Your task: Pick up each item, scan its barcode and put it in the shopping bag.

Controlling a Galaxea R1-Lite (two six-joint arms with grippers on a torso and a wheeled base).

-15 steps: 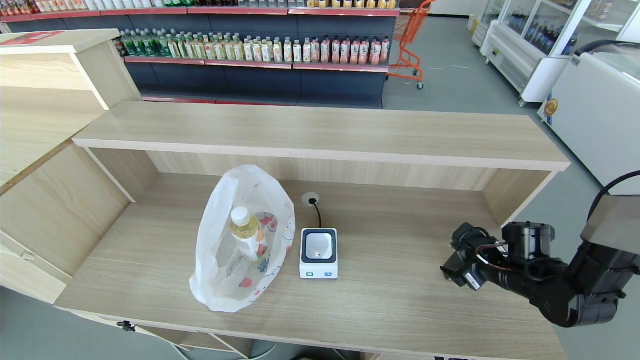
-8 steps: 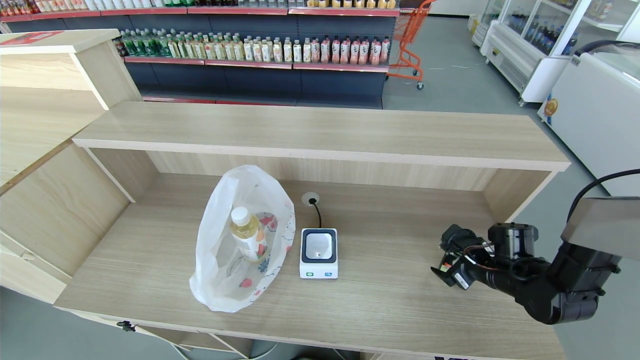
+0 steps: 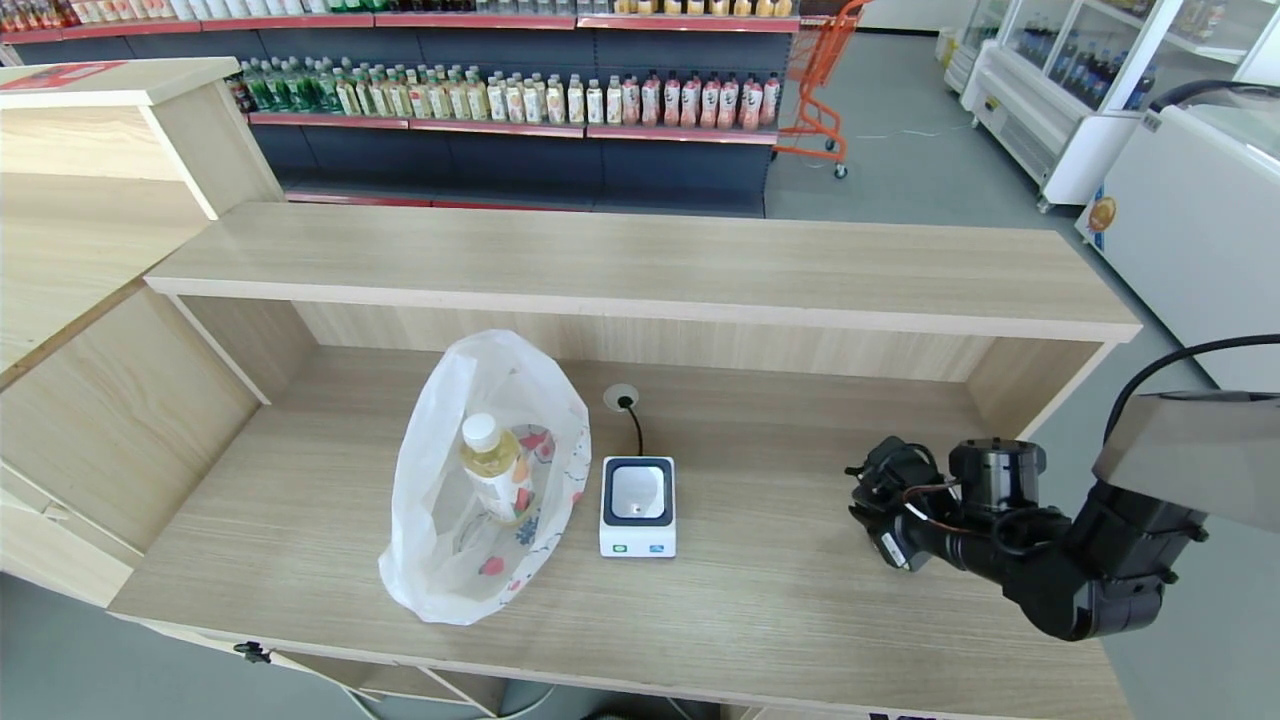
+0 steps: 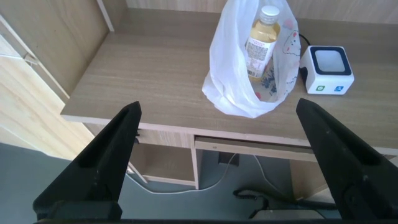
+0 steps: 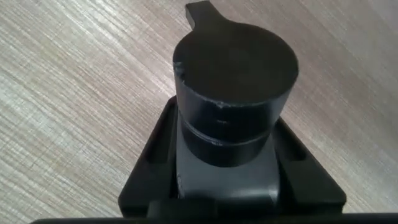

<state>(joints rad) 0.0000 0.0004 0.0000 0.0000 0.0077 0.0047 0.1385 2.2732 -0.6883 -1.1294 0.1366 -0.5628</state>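
With the bottle [image 3: 492, 470] upright inside the shopping bag [image 3: 440, 560], just beside the scanner [image 3: 637, 505] toward the worktop's [image 3: 800, 610] front edge, route the right hand [image 3: 872, 505], over the right end and partly closed, and the released left hand [image 4: 219, 104] clear of the bag.

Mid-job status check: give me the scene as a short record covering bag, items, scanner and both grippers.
shopping bag: white, standing on the counter, just left of the scanner
bottle: upright inside the bag, white cap on top
scanner: window facing up, cable running to a hole behind it
left gripper: open, empty, held off the counter's near side, facing the bag
right gripper: over the counter's right part, to the right of the scanner; partly closed, whether still moving unclear
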